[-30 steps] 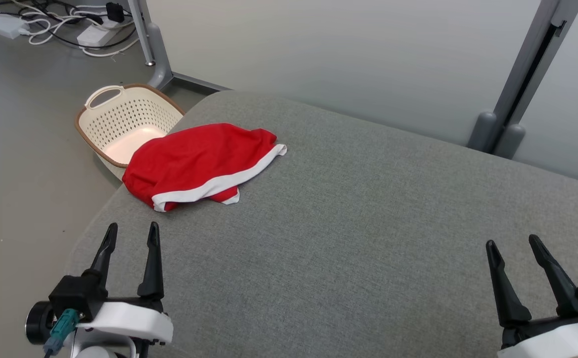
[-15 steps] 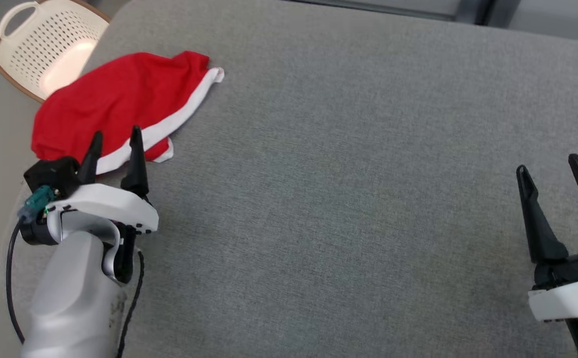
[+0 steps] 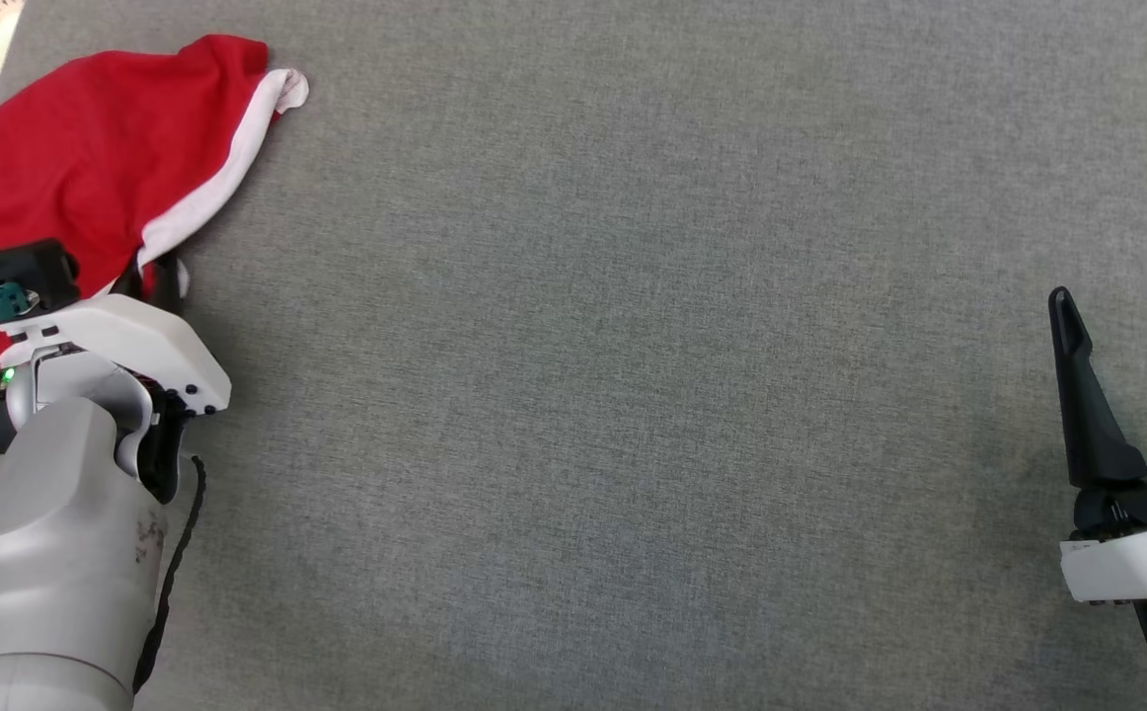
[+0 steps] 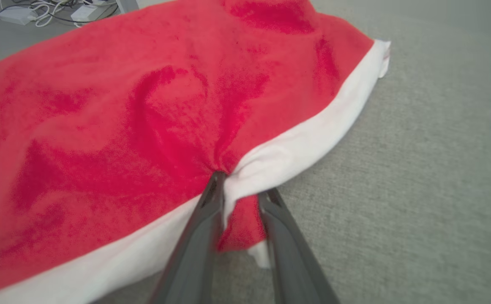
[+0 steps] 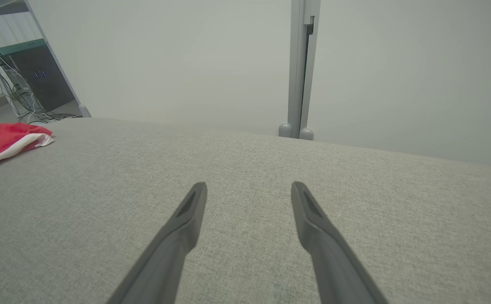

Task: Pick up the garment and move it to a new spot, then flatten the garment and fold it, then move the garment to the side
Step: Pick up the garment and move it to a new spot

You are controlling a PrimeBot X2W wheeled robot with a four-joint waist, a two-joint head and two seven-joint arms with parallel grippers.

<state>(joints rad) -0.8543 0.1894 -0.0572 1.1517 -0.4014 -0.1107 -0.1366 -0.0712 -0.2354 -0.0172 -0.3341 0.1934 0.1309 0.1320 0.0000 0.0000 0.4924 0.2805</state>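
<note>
One red fabric garment with white hem (image 3: 90, 148) lies upper left on a grey table top.
The left gripper (image 4: 243, 185) pinches the hem; the right gripper (image 3: 1114, 283) stands spread.

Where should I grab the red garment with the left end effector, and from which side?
On the garment, take the white band at its near edge, where it bunches into a raised fold. Come in low from the near side along the grey surface, one finger either side of the fold. The left end effector sits there now, cloth between its fingers.
</note>
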